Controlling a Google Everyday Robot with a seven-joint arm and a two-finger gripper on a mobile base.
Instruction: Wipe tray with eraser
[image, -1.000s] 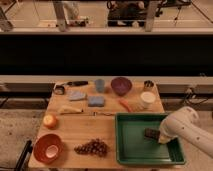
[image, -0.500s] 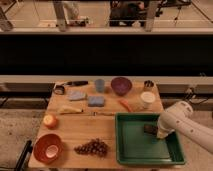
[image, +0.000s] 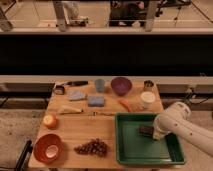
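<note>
The green tray (image: 129, 152) lies at the front right of the wooden board. The small dark eraser (image: 144, 130) rests on the tray floor near its back right part. My gripper (image: 152, 133) is at the end of the white arm, which reaches in from the right. It is down on the tray floor and shut on the eraser's right end. The arm's wrist hides the fingers.
On the wooden board (image: 85, 129) are a purple bowl (image: 121, 85), blue cup (image: 100, 85), white cup (image: 146, 99), carrot (image: 125, 105), blue sponge (image: 96, 101), grey-blue cloth (image: 76, 94), banana (image: 70, 109), orange fruit (image: 50, 120), red bowl (image: 47, 147) and grapes (image: 92, 147).
My gripper and the eraser have slid a little to the left across the tray floor. The arm's elbow has risen slightly. Nothing else moved.
</note>
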